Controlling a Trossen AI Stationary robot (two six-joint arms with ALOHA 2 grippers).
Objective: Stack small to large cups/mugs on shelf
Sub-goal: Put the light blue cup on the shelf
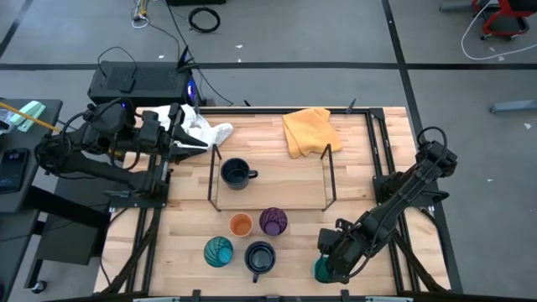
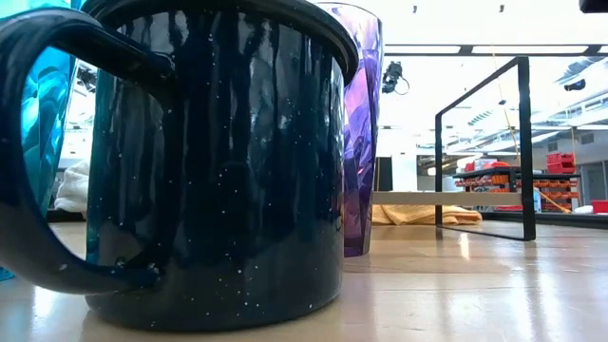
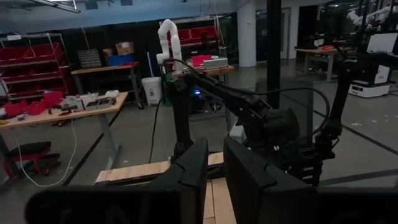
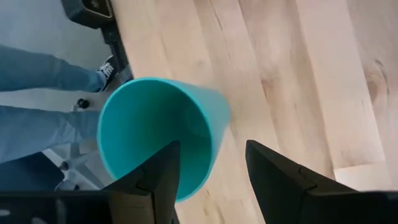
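My right gripper (image 1: 329, 262) is open at the small teal cup (image 1: 322, 270) by the table's near edge. In the right wrist view (image 4: 212, 163) one finger (image 4: 155, 174) stands over the cup's mouth (image 4: 149, 124) and the other (image 4: 280, 177) outside its wall. A navy mug (image 1: 237, 174) stands on the shelf (image 1: 277, 197) between its wire rails. The orange cup (image 1: 241, 224), purple tumbler (image 1: 273, 221), patterned teal tumbler (image 1: 218, 251) and second navy mug (image 1: 260, 257) stand on the table in front. My left gripper (image 1: 186, 127) waits at the far left, open by a narrow gap. My right gripper comes at the teal cup slanting down from the table's right, its fingers astride the cup's wall (image 4: 214, 146) near the rim, one inside and one outside. I cannot tell whether either finger touches the wall.
A yellow cloth (image 1: 309, 130) lies at the shelf's far right rail, a white cloth (image 1: 208, 131) beside my left gripper. A person's legs (image 4: 37, 106) stand just beyond the table's near edge. The second navy mug (image 2: 209, 161) fills the low view.
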